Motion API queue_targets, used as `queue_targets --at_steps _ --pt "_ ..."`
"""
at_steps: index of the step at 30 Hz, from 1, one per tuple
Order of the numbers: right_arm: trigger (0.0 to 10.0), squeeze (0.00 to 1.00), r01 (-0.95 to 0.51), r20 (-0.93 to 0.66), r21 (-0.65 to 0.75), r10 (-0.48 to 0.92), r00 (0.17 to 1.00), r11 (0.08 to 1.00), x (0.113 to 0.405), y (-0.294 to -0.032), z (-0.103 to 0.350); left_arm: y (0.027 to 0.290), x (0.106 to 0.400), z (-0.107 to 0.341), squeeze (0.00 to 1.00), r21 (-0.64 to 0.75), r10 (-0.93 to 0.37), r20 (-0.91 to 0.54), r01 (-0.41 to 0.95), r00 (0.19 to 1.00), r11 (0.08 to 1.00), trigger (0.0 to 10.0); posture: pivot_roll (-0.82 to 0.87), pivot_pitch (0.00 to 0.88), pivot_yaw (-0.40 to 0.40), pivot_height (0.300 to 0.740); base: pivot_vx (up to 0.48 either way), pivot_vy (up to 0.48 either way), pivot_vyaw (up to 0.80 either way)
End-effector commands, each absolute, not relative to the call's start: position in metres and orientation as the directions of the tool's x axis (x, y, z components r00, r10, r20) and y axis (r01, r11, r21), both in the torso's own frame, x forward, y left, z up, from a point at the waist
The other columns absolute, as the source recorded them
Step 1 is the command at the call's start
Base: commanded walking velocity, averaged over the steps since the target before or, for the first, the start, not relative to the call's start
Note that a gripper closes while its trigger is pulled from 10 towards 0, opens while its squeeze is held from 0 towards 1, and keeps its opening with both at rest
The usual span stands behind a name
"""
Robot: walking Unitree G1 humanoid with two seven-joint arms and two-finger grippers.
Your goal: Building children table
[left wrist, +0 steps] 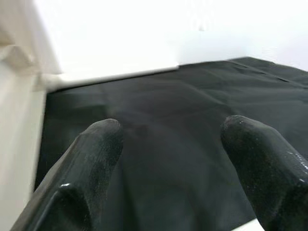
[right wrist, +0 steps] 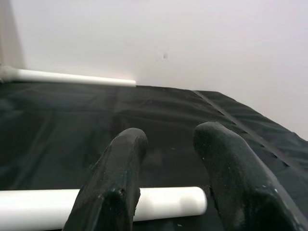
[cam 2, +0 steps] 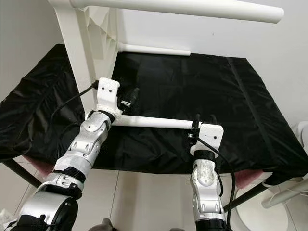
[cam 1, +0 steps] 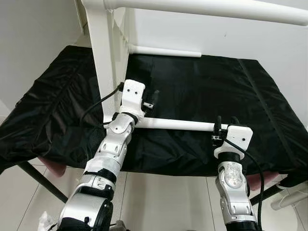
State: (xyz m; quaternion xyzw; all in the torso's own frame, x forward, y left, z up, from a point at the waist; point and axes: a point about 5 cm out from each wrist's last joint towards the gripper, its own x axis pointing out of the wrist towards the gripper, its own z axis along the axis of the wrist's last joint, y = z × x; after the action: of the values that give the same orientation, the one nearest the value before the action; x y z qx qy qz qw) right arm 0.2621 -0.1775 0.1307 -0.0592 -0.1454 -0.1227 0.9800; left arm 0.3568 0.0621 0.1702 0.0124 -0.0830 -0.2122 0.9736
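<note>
Black cloth covered the table where the white table frame lay on its side. The right end effector straddled the near leg's free end, fingers apart; the left end effector hovered open beside the frame.

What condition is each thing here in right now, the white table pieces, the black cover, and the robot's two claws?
White tabletop: tipped on its edge on the cover.
Near leg: horizontal, one end at the tabletop, free end at the right gripper.
Far leg: horizontal, sticking out from the tabletop.
Top leg: horizontal.
Black cover: spread, wrinkled.
Left gripper: jaws open, empty.
Right gripper: jaws open, astride the near leg's end.
</note>
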Motion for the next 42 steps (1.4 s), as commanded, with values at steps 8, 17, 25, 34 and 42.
queue_targets --at_steps 8,17,25,34,42 --pt "10.0 1.0 0.239 0.283 -0.031 -0.221 0.933 0.971 0.261 -0.18 0.127 0.056 0.35 0.168 0.0 0.064 -0.474 0.162 0.47 0.866 0.881 10.0 -0.02 0.0 0.011 0.74 0.0 0.0 0.0" --pt "10.0 1.0 0.248 0.309 -0.086 -0.21 0.928 0.965 0.253 -0.198 0.133 0.067 0.352 0.176 1.0 0.042 -0.475 0.193 0.477 0.858 0.878 10.0 -0.02 0.0 0.023 0.74 0.0 0.0 0.0" --pt "10.0 1.0 0.267 0.338 -0.148 -0.205 0.918 0.952 0.255 -0.212 0.146 0.076 0.353 0.183 0.93 0.054 -0.484 0.196 0.483 0.853 0.874 10.0 -0.04 0.0 0.052 0.74 0.0 0.0 0.0" --pt "10.0 0.0 0.274 0.368 -0.222 -0.18 0.912 0.936 0.261 -0.219 0.159 0.075 0.355 0.188 0.0 0.085 -0.51 0.163 0.502 0.845 0.86 10.0 -0.04 0.0 0.075 0.74 0.0 0.0 0.0" --pt "10.0 0.0 0.366 0.472 -0.32 -0.188 0.861 0.874 0.261 -0.22 0.185 0.068 0.343 0.191 0.0 -0.003 -0.599 0.172 0.609 0.782 0.793 10.0 -0.04 0.0 0.073 0.74 0.0 0.0 0.0"
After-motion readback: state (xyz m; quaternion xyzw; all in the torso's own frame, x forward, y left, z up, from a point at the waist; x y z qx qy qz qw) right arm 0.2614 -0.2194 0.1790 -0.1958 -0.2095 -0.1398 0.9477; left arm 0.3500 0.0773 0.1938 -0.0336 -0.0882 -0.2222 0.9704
